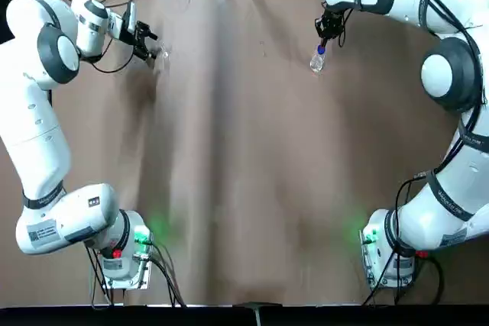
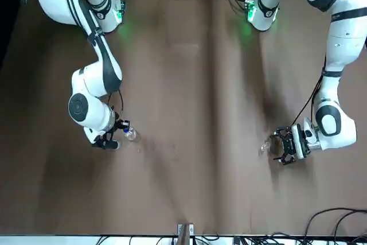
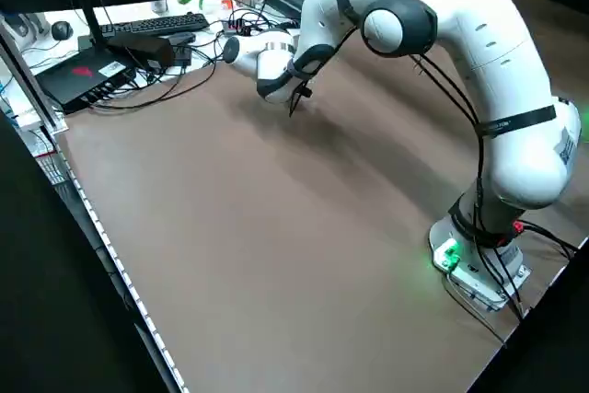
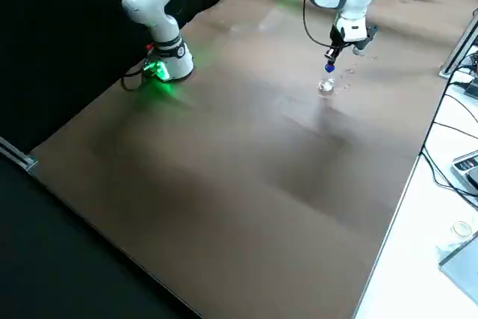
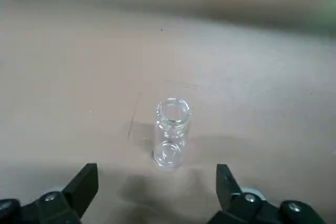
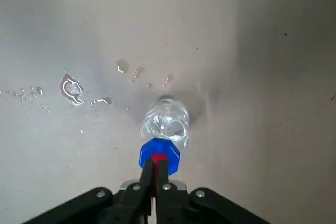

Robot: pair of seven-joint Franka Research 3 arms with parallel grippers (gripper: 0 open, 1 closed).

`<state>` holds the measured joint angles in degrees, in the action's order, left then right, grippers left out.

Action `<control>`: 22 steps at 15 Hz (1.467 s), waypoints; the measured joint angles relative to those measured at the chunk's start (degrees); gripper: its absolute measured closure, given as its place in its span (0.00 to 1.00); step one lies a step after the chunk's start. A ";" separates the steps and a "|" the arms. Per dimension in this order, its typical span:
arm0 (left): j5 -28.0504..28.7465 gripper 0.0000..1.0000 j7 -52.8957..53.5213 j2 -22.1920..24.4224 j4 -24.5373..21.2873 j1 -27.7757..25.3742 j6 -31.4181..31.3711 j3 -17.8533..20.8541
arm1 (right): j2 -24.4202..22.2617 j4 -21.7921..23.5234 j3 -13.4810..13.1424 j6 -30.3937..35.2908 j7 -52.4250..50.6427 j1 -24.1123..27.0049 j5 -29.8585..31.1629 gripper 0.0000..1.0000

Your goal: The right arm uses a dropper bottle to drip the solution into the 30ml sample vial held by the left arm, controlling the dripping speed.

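The right gripper (image 6: 156, 179) stands directly above the dropper bottle (image 6: 163, 129), its two fingers pinched narrowly together on the red dropper top that rises from the blue collar. The bottle stands upright on the brown table (image 1: 244, 173) straight below those fingers, with its clear body showing beyond the collar in the right wrist view. A scatter of small droplets (image 6: 72, 88) lies on the table just beyond the bottle and off to one side of it.

The left gripper (image 5: 156, 184) is low over the table with its fingers spread wide and nothing between them. The 30ml sample vial (image 5: 171, 132) stands upright just ahead of the fingertips, centred on the gap between them but clear of both, its open mouth facing up.

In the top view the two grippers are well apart, the left gripper (image 1: 149, 43) near the far left corner of the table and the right gripper (image 1: 327, 32) towards the far right.
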<state>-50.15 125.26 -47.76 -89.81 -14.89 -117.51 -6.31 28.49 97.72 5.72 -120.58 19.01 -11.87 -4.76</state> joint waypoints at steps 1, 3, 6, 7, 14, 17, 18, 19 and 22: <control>-0.40 0.01 0.05 -0.16 0.00 0.06 0.01 -0.05 | 0.00 0.00 -0.02 0.02 0.00 0.00 0.00 0.96; -2.28 0.01 3.12 -0.51 0.01 0.21 0.03 -0.13 | 0.00 0.00 -0.03 0.04 0.00 0.00 0.00 0.96; -5.72 0.01 9.18 -0.89 0.00 0.44 0.07 -0.13 | 0.00 0.00 -0.04 0.04 0.00 0.00 0.00 0.96; -6.01 0.01 9.94 -0.95 0.00 0.61 0.09 -0.13 | 0.00 0.00 -0.04 0.03 0.00 0.00 0.00 0.95; -6.59 0.03 10.39 -1.86 0.00 1.67 0.11 -0.14 | 0.00 -0.01 -0.14 0.03 0.03 0.00 0.00 0.89; -7.74 0.16 10.39 -1.87 0.01 1.74 0.10 -0.14 | 0.00 -0.02 -0.16 0.01 0.04 0.00 0.00 0.87; -7.75 0.23 10.39 -1.87 0.02 1.74 0.08 -0.14 | 0.00 -0.03 -0.17 0.01 0.04 0.00 0.00 0.86; -7.75 0.30 10.39 -1.87 0.05 1.74 0.08 -0.14 | 0.00 -0.03 -0.18 0.01 0.04 0.00 0.00 0.86; -7.75 0.39 10.39 -1.87 0.15 1.74 0.06 -0.13 | 0.00 -0.05 -0.19 -0.01 0.05 0.00 0.00 0.85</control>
<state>-57.90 135.65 -49.63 -89.66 -13.15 -117.45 -6.44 28.49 97.67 5.53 -120.59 19.06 -11.87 -4.76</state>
